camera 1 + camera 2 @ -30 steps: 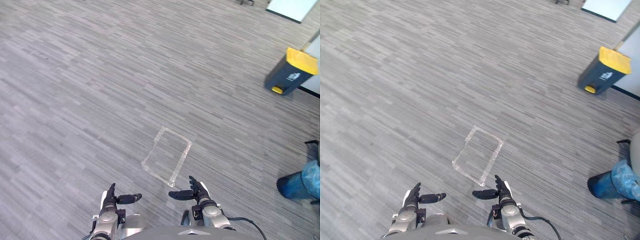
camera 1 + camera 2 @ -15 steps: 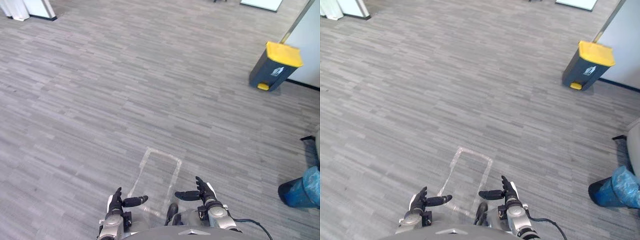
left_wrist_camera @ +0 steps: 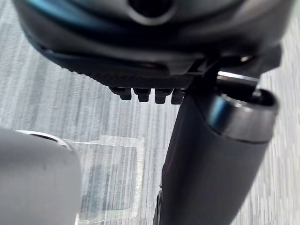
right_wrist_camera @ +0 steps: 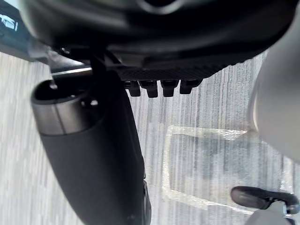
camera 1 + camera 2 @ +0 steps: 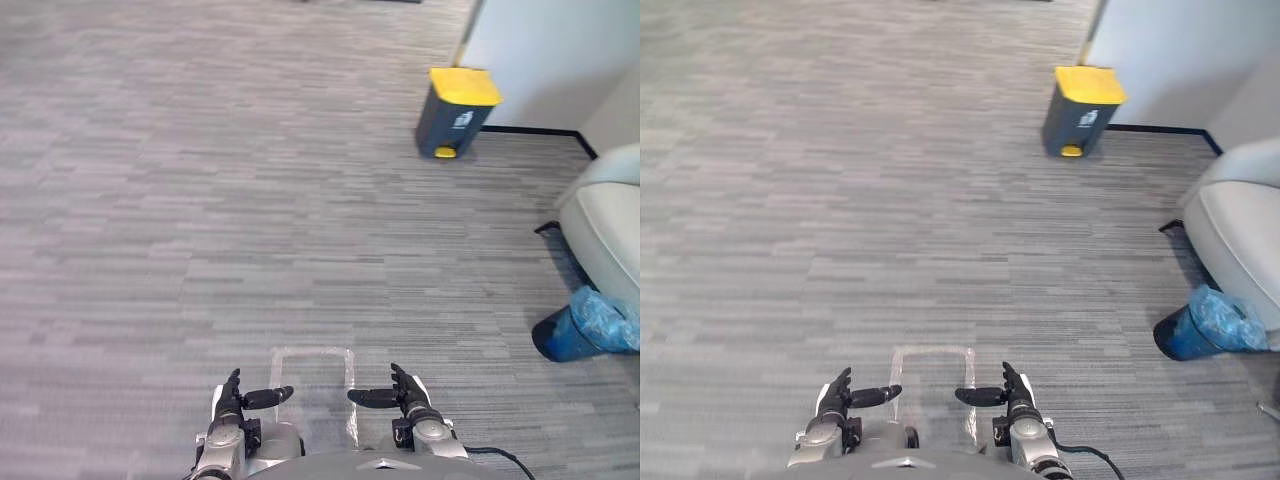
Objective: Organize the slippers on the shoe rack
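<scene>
- Left hand point(image 5: 231, 396) and right hand point(image 5: 407, 391) were kept spread, fingers straight, at the bottom edge.
- Taped rectangle point(image 5: 311, 350) was spotted on the floor between them.
- Yellow-lidded bin point(image 5: 455, 110) was parked upper right.

Both arms are held low and close together at the near edge of the head views, with the silver-grey wrists side by side and apart. The left hand point(image 5: 231, 402) is presented with its fingers point(image 3: 145, 95) straight, set in a row and pointing forward. Its thumb point(image 5: 266, 397) is extended inward toward the other hand. The right hand point(image 5: 408, 396) is posed as a mirror of it: fingers point(image 4: 160, 87) straight and aligned, thumb point(image 5: 366, 398) extended inward. The two thumb tips are seen apart, not touching. Both hands are recorded as relaxed and empty.
</scene>
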